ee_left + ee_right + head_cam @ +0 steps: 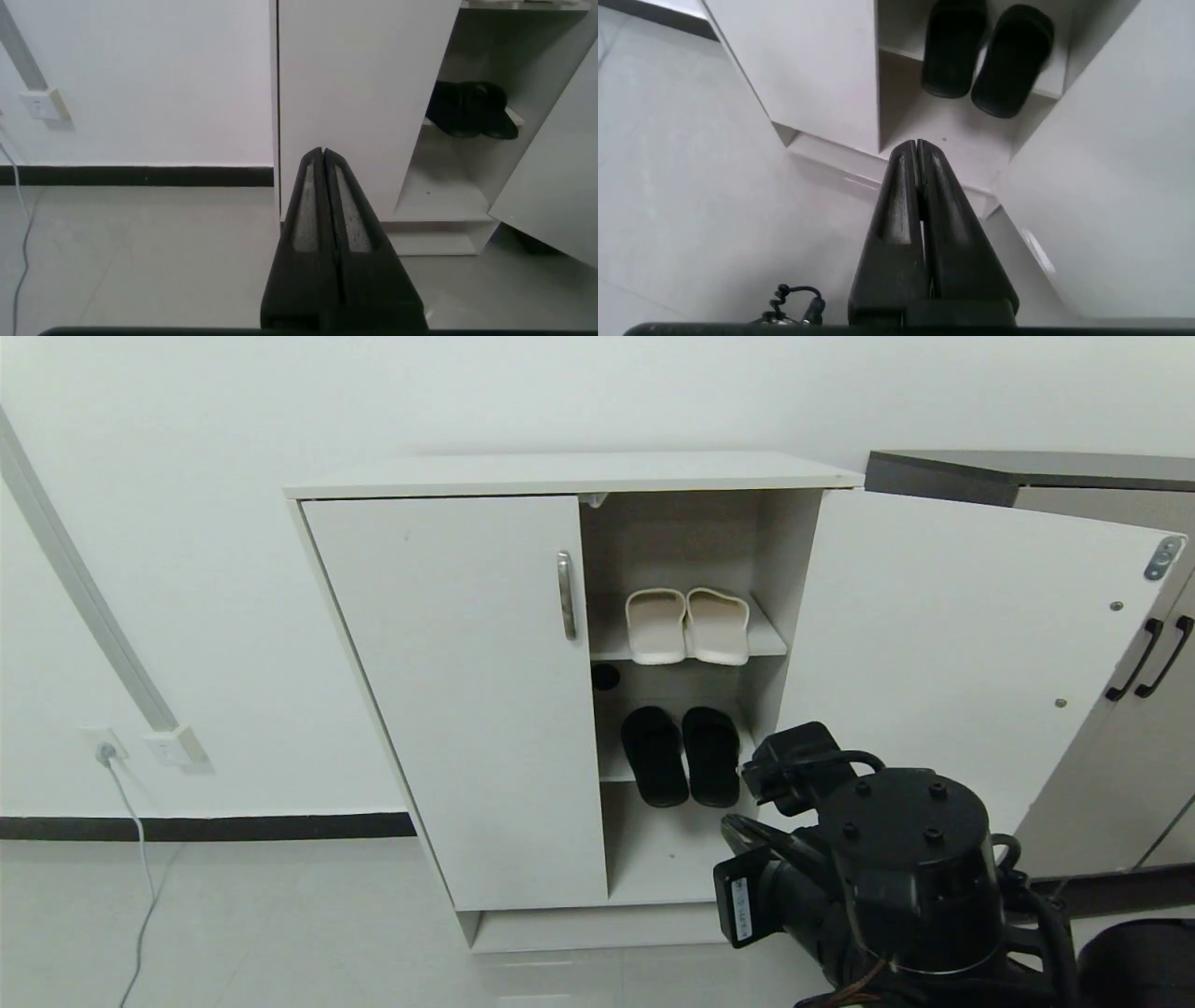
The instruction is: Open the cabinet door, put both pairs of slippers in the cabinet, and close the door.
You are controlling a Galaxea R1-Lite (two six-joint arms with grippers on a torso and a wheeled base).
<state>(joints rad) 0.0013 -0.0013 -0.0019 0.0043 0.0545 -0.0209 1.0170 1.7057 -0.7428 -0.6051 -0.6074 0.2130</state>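
A white cabinet [448,691] stands against the wall, its left door closed and its right door [962,644] swung open. White slippers [686,625] lie side by side on the upper shelf. Black slippers [681,753] [472,109] [988,47] rest on the shelf below. My right arm sits low in front of the open compartment; its gripper [917,149] is shut and empty, held above the floor just before the cabinet base. My left gripper [322,154] is shut and empty, facing the cabinet's left side low over the floor.
A metal handle [566,595] runs down the closed left door. A grey cabinet with black handles [1148,658] stands right behind the open door. A wall socket with a cable [105,749] is at the left. Floor to the left is free.
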